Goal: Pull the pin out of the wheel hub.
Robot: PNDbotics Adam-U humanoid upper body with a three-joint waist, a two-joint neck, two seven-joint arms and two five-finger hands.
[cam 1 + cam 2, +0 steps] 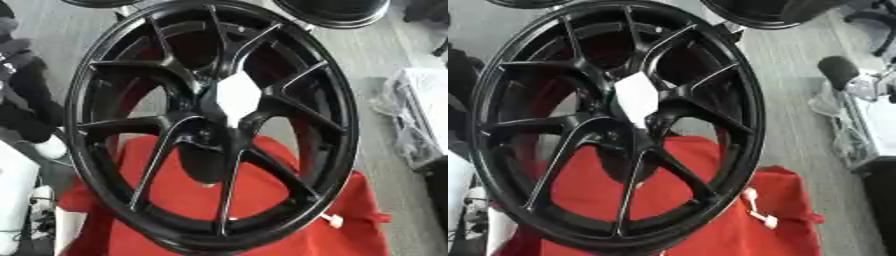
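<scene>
Standing wheel hub: upright on red cloth, face toward camera for access.
Hands: right hand's place and fingers cannot be told; left not visible.

1. The wheel hub looks like metal with a glossy black finish, smooth on the spokes and rim.
2. The red cloth under it is matt and soft, with folds.
3. The floor looks grey, matt and finely ribbed.
</scene>
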